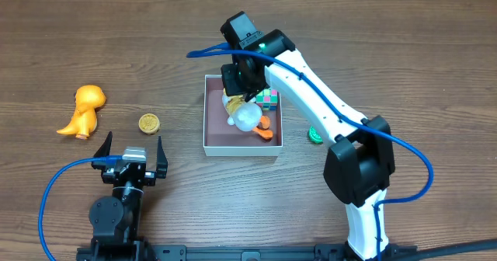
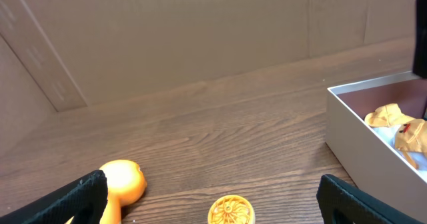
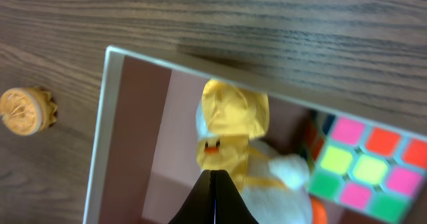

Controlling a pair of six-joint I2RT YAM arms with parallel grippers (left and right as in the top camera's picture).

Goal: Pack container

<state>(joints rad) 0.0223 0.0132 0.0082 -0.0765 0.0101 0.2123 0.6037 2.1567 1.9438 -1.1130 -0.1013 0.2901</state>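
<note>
The container (image 1: 241,150) sits at centre frame on the wooden table (image 1: 404,43). It is square and shallow, with thin white walls and a dull pink-brown floor. Inside lie a white duck toy (image 1: 242,115) with a yellow hood and, in the upper right corner, a coloured puzzle cube (image 1: 269,99). The right gripper (image 3: 213,184) hangs over the duck, fingers pressed together. The left gripper (image 1: 133,139), at lower left, is spread wide and empty.

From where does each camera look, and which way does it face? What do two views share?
Overhead: above the table, facing down; shows both arms, left pincer open.
Left wrist: low, facing forward across the table; own fingers at the bottom corners.
Right wrist: over the container, facing down; right pincer shut.
All share the yellow disc and the container.
</note>
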